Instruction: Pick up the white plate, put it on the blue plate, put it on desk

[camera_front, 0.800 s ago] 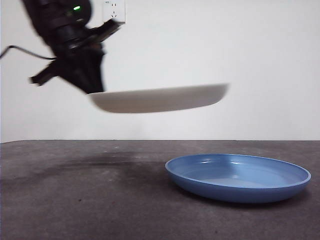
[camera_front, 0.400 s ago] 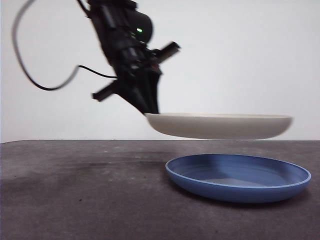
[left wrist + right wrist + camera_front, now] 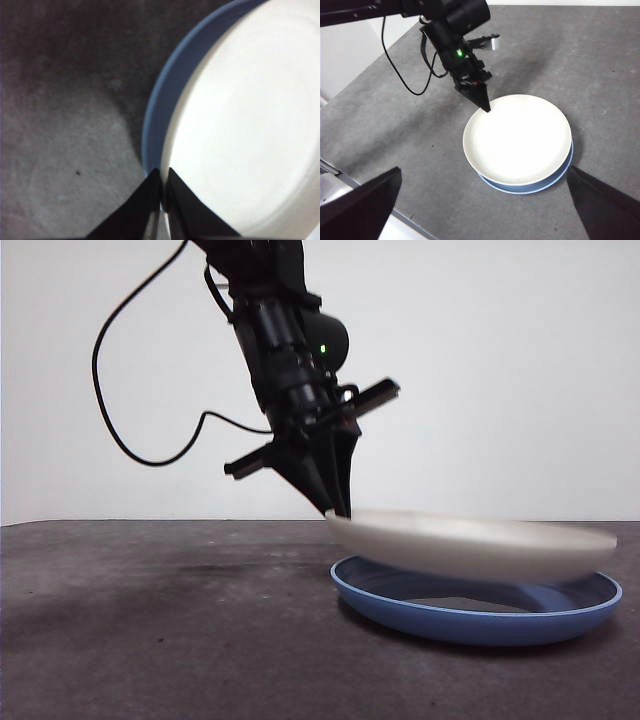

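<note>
Over the blue plate [image 3: 478,623], the left hand [image 3: 338,508] now holds the white plate [image 3: 470,545] low, pinched at its near rim between jaws drawn narrow. Half a second ago the plate hung level and clear above the blue one; a second ago it was high and off to the side. Now it has dropped and tips slightly, its far edge sagging toward the blue rim, and whether the two already touch cannot be told. The stacking step looks nearly done; release seems to be what remains. The right wrist view shows the white plate [image 3: 517,138] almost covering the blue plate [image 3: 560,175], a little off-centre. The right hand [image 3: 480,210] waits well apart, jaws spread wide. The table [image 3: 150,640] around the plates is bare of obstacles; only the arm's cable [image 3: 130,430] loops nearby.
</note>
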`<state>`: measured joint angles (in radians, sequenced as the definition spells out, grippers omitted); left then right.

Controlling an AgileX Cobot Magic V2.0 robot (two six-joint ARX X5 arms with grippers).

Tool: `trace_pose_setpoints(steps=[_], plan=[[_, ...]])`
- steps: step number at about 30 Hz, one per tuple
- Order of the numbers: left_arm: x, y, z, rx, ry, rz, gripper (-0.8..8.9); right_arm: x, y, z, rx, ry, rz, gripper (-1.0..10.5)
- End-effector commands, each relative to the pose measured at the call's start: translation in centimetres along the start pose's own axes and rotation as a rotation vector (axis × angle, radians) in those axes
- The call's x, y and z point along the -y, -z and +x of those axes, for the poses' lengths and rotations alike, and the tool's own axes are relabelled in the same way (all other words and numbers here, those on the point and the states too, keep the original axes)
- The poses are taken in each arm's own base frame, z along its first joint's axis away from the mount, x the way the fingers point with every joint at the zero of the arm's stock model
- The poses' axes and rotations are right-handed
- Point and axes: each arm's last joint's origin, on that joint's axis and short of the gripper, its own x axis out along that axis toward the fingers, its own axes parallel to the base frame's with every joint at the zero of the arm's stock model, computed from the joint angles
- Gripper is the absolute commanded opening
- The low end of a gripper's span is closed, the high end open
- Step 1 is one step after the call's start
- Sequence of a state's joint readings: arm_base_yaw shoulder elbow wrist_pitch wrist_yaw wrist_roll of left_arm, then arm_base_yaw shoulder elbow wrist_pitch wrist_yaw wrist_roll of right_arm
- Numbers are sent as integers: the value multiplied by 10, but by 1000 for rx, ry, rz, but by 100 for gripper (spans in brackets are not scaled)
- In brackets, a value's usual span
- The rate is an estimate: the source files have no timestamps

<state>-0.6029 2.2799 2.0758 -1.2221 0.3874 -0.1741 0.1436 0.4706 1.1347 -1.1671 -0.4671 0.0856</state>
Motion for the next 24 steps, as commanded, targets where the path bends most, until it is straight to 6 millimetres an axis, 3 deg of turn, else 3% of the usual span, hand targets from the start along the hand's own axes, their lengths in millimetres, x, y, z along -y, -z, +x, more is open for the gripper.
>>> trace_pose_setpoints(steps=[1, 7, 20, 24], plan=[[0, -7, 13, -3, -1, 11, 10, -2, -3, -3, 19, -3, -4, 609], [-1, -10, 24, -12, -1, 16, 10, -2, -3, -4, 20, -3, -5, 609], [5, -9, 27, -8, 1, 35, 12, -2, -3, -3, 23, 0, -7, 609], [5, -9, 27, -8, 1, 37, 75, -2, -3, -3, 23, 0, -7, 609]])
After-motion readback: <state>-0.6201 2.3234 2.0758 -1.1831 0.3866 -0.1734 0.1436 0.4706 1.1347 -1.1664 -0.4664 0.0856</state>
